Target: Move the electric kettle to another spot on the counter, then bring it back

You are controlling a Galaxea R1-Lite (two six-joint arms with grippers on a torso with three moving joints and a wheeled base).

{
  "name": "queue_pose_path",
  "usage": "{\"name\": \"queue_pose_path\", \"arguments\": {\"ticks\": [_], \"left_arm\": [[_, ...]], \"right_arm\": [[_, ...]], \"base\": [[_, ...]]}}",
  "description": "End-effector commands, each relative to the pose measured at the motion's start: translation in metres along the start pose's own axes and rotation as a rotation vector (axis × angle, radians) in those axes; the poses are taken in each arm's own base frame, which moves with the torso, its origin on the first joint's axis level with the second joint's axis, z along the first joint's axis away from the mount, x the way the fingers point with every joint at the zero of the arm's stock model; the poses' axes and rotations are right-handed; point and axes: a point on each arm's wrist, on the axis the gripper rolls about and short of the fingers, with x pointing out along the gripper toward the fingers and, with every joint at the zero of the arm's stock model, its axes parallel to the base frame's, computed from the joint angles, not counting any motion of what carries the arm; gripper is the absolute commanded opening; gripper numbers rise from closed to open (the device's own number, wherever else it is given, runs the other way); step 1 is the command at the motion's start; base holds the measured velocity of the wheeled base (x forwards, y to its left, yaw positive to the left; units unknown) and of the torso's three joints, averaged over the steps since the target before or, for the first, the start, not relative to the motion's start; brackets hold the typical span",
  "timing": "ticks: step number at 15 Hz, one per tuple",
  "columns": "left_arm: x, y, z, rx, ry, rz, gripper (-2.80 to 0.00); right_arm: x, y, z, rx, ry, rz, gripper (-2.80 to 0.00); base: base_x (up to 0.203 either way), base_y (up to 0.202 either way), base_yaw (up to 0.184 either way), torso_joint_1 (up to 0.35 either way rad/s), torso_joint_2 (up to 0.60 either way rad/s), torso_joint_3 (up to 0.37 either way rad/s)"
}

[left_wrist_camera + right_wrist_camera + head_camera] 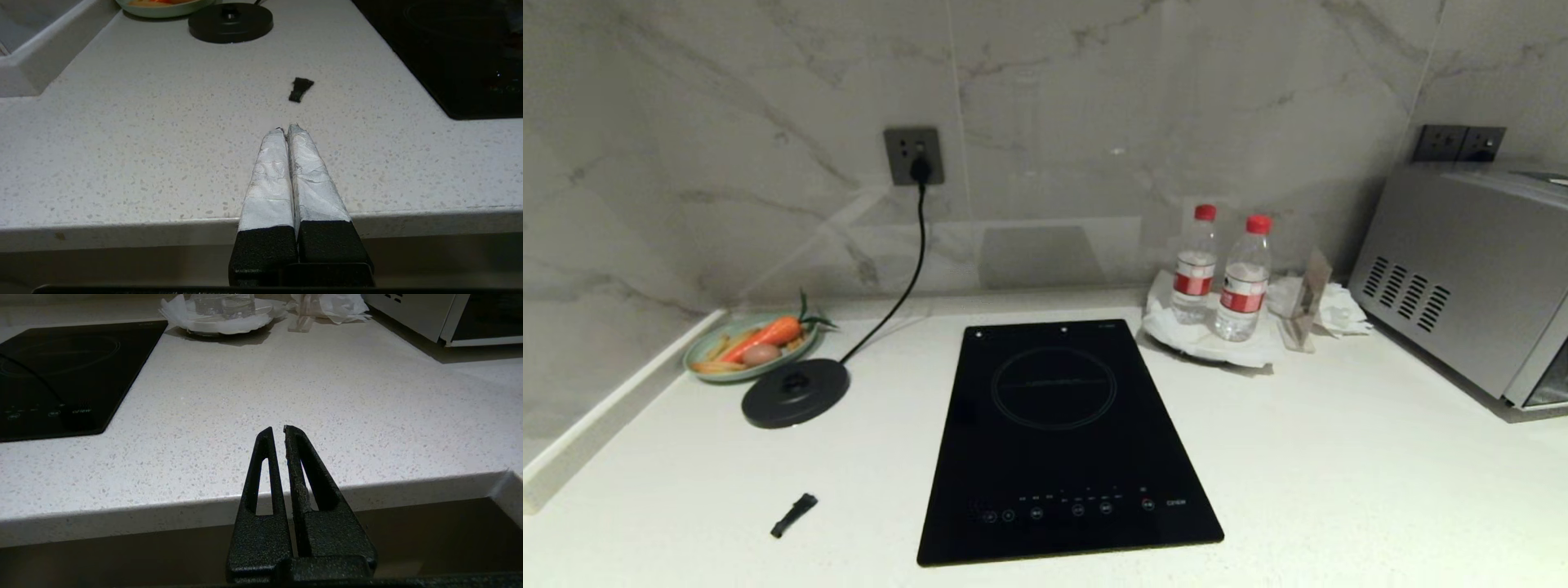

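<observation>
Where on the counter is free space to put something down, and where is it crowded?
The counter is bare right of the cooktop, in front of the bottles. Left is a smaller patch, between the base disc and a small black piece. The back is crowded: vegetable plate, bottles, tissues, oven.

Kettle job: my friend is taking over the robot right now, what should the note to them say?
Left gripper: shut, empty, hanging at the front edge of the counter.
Right gripper: shut, empty, also at the counter's front edge.
The electric kettle is in none of the views. Its round base sits bare, plugged in, beside the vegetable plate and left of the cooktop.
A small black scrap lies on the counter.
Done: cannot tell. Left: find the kettle first.
</observation>
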Motion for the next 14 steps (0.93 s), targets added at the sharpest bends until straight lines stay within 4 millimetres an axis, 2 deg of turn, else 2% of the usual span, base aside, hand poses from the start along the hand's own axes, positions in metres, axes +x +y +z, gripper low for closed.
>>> {"name": "queue_pose_path", "arguments": {"ticks": [1,9,14], "left_arm": [[0.0001,0.0000,0.0002,0.000,0.001,0.001,-2.80],[0.0001,0.0000,0.0002,0.000,0.001,0.001,-2.80],[0.0002,0.0000,-0.0002,0.000,0.002,0.001,-2.80]], "right_arm": [[0.0000,0.0000,0.0001,0.000,0.000,0.001,-2.80],[0.0000,0.0000,0.0001,0.000,0.000,0.001,-2.80],[0.0000,0.0000,0.0001,0.000,0.000,0.001,-2.80]], "base": [[0.000,0.000,0.000,-0.159,0.54,0.375],[0.000,0.000,0.000,-0.133,0.51,0.377],[0.000,0.000,0.000,-0.018,0.10,0.082]]}}
